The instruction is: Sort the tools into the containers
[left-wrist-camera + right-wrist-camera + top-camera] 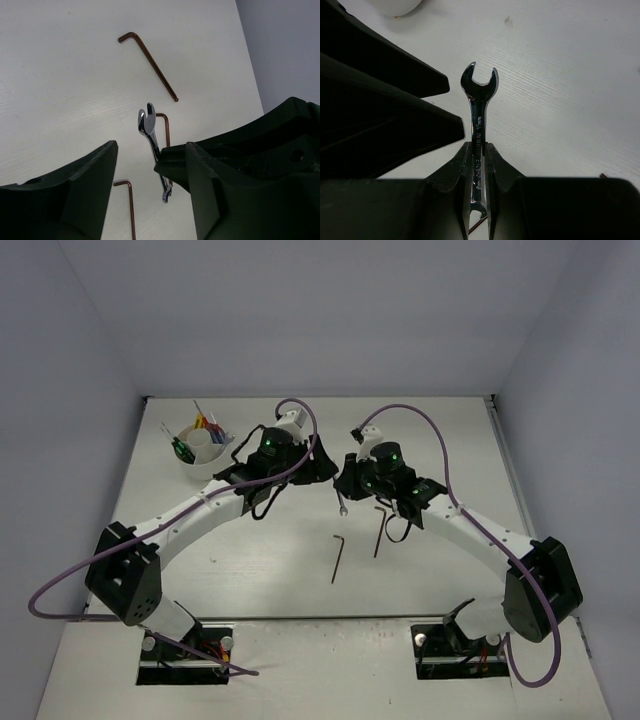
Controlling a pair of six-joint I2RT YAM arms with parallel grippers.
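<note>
**A:** While the wrench (342, 502) hangs between the two arms, what step is this, seen from above?

**B:** A hand-over, I'd say. The left gripper (318, 462) and the right gripper (348, 480) meet nose to nose over the middle of the table (250, 580). Both arms reach forward and bend inward. The cup (205, 468) stands just beside the left wrist with screwdrivers (200, 425) in it. Two hex keys (337, 558) lie on the table nearer the bases.

**A:** And from the left wrist?

**B:** Its fingers (75, 200) stand well apart and hold nothing. The wrench (146, 122) rises in the gap between them, tilted a little and closer to the right-hand finger. The other gripper's tip pinches it lower down. To do this well, the left arm should centre the shank in the gap. It should then close on the bare stretch under the open head, clear of the other gripper's tip.

**A:** The right wrist?

**B:** Those fingers (460, 165) are clamped tight on the shank. The wrench's forked head (479, 82) sticks out ahead, raised off the table. The left gripper's dark fingers loom close on the left. I'd have the right gripper let go only once the left has a firm hold. If it lets go sooner, the wrench drops. The cup is then a short swing away for the left arm.
</note>
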